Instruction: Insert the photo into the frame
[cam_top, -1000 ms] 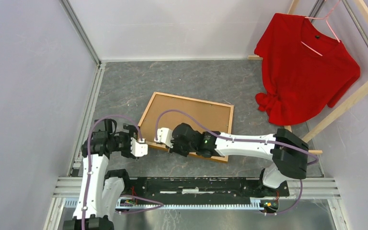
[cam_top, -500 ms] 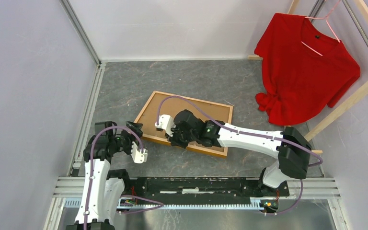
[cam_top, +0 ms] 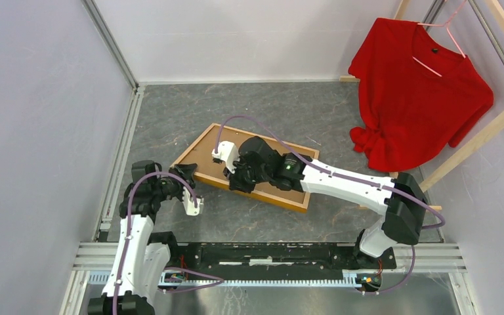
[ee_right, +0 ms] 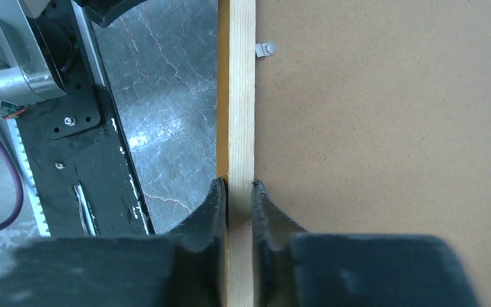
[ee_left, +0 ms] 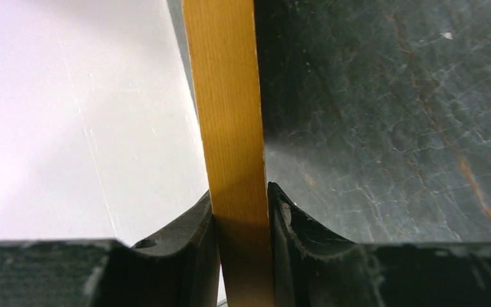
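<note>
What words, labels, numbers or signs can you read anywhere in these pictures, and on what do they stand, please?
No text can be read in any view.
The wooden frame and the brown backing board show no print.
The dark tag at the collar of the red shirt is too small to read.

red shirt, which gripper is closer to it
Right. The right gripper grips the frame's near rail, left of the red shirt; the left gripper is farther left, at the frame's corner.
</note>
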`<move>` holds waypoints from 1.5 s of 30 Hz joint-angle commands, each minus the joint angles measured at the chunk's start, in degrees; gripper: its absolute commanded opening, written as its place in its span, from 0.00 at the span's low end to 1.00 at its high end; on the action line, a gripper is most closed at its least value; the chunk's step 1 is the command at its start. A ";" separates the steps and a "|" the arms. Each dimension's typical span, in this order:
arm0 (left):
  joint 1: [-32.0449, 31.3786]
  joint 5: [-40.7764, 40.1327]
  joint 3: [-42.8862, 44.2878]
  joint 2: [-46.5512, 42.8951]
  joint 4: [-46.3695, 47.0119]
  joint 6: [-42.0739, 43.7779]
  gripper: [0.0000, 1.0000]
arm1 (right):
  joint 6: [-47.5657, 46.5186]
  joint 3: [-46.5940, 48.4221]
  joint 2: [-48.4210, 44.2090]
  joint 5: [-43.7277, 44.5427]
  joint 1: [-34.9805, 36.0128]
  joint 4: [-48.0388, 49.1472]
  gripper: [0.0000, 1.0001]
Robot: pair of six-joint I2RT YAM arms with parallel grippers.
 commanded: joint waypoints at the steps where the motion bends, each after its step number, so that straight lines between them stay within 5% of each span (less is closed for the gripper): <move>1: -0.61 3.18 0.58 -0.69 5.36 -3.97 0.33 | -2.88 6.06 -3.68 2.08 -0.44 4.00 0.38; 3: -0.69 3.21 1.82 -0.56 5.42 -6.36 0.31 | -5.34 4.58 -5.83 3.94 -0.42 4.19 0.60; 4: -0.77 3.16 2.54 -0.33 5.38 -7.73 0.31 | -6.81 3.56 -7.00 4.12 -0.38 4.48 0.85; 5: -0.86 3.24 3.52 0.04 4.93 -8.98 0.31 | -8.13 2.92 -7.83 4.18 -0.46 4.41 0.98; 15: -1.25 4.43 11.92 3.79 -2.48 -14.45 0.29 | -21.30 -3.69 -11.90 16.46 3.59 0.05 0.98; 31: -1.49 3.96 15.27 6.54 -3.30 -17.85 0.27 | -31.85 -8.23 -5.44 32.25 5.70 4.95 0.76; 33: -1.50 3.92 15.63 6.76 -3.28 -18.30 0.27 | -31.97 -8.97 -5.22 35.87 5.64 7.86 0.68; 36: -1.48 3.76 16.26 7.26 -3.33 -19.13 0.29 | -31.79 -8.48 -5.31 37.75 5.69 10.40 0.41; 40: -1.48 3.83 17.06 7.40 -1.28 -24.95 0.50 | -30.34 -6.24 -5.27 37.18 5.69 10.92 0.14; 42: -1.48 4.07 17.71 7.18 2.59 -31.91 0.85 | -29.04 -4.41 -5.36 36.91 5.68 10.79 0.11; 45: -1.35 3.90 19.78 7.55 5.23 -40.72 1.00 | -26.69 -0.76 -5.74 35.96 5.60 10.18 0.11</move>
